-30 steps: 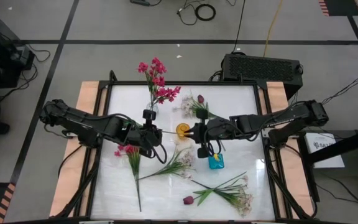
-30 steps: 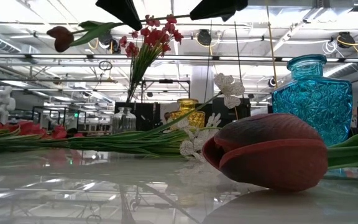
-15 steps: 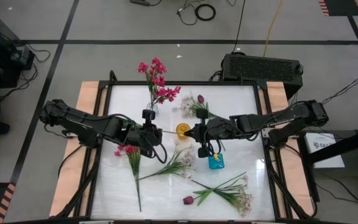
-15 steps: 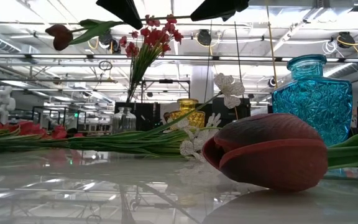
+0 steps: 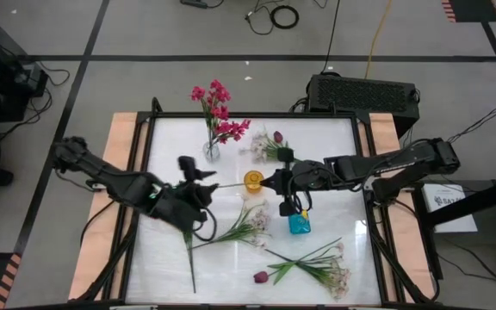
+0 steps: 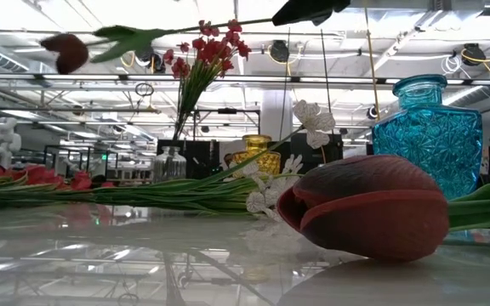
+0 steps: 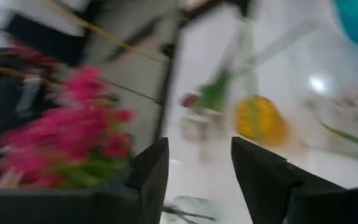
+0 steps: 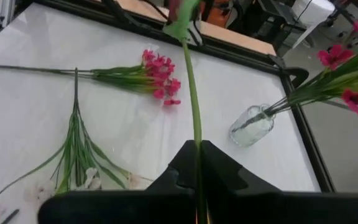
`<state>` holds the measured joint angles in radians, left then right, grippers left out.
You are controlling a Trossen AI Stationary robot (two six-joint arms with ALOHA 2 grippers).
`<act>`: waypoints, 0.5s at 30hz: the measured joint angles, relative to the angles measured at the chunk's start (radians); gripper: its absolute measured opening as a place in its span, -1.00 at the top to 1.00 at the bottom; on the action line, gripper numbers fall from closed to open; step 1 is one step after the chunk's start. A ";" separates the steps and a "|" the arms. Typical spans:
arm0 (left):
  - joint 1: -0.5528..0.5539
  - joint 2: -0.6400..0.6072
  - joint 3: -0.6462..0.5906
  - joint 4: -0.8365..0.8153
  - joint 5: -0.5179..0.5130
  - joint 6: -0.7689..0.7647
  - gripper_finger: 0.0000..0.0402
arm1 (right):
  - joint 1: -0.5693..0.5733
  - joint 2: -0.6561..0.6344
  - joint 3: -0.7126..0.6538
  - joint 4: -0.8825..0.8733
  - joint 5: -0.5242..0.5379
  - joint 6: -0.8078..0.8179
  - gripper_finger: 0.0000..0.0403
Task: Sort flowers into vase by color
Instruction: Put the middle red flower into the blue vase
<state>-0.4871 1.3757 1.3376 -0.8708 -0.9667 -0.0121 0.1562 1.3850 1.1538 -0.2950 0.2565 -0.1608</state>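
A: What are we seeing at the table's middle?

B: We are seeing the right gripper point(image 5: 275, 182) pinching the green stem of a maroon tulip point(image 8: 194, 106), fingers clenched on it, holding it level above the yellow vase point(image 5: 253, 181). Its bud point(image 6: 65, 53) is hanging high on the far end.

A: Why level?

B: We are judging that one end is being steered toward a vase mouth. The pink sprigs are standing in the clear vase point(image 5: 211, 152) already.

A: And the left arm?

B: Its left gripper point(image 7: 199, 163) is sitting over the table's left half, fingers parted and empty. Further flowers point(image 5: 310, 265) are lying flat near the front edge, beside the blue vase point(image 5: 299, 224).
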 joint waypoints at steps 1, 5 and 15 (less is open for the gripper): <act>-0.026 -0.013 0.000 -0.005 -0.057 -0.035 0.07 | 0.000 -0.003 0.000 0.001 0.001 0.003 1.00; -0.137 -0.065 0.000 -0.005 -0.157 -0.167 0.06 | 0.000 -0.041 0.000 -0.028 0.003 0.008 1.00; -0.378 -0.115 -0.002 0.101 -0.345 -0.318 0.06 | 0.003 -0.235 -0.051 -0.007 0.035 0.042 1.00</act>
<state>-0.8651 1.2608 1.3361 -0.7697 -1.3114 -0.3298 0.1593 1.1498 1.1029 -0.3018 0.2913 -0.1189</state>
